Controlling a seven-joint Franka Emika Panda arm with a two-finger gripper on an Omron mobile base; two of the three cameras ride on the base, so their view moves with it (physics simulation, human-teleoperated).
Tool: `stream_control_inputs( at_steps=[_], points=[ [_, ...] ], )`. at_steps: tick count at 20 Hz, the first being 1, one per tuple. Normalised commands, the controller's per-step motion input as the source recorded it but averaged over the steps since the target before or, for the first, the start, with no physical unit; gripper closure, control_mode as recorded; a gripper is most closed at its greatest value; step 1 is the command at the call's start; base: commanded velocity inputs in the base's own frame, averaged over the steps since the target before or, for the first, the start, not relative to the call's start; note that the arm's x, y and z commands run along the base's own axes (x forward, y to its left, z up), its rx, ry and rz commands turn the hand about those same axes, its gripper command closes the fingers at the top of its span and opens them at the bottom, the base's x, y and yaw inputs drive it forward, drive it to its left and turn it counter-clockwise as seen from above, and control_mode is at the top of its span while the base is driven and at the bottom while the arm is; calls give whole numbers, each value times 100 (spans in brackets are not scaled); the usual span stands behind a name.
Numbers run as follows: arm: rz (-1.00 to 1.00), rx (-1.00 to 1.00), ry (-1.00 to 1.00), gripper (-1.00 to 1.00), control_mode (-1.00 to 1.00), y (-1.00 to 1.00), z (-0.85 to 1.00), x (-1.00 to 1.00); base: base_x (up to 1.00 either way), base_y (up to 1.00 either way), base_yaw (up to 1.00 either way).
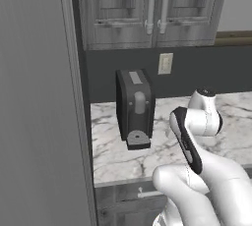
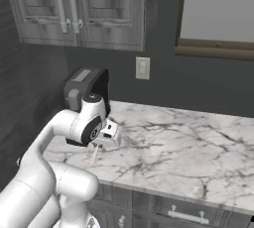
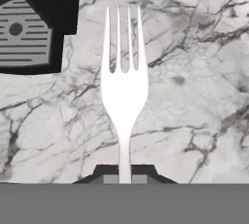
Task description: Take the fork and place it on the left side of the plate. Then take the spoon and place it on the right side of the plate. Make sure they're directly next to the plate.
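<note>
Claw clamped on fork at handle end, above desk. Fork judged light, stiff, slippery; long overhang may pivot.

The fork hangs over the bench, its handle pinched in the jaws of the gripper and its prongs pointing away from them. The coffee machine stands on the bench at the far left, next to a tall panel. The fork is just right of it. Cabinets hang above, and a wall socket sits on the far wall.
</note>
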Motion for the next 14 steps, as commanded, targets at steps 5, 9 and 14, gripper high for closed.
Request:
stream_control_inputs(
  at_steps=[5, 9, 14],
  points=[
    [0, -3, -20, 100, -100, 0, 91, -21, 0, 0, 0],
    [0, -4, -21, 100, -100, 0, 90, -24, 0, 0, 0],
    [0, -1, -18, 100, -100, 0, 88, -10, 0, 0, 0]
  ],
)
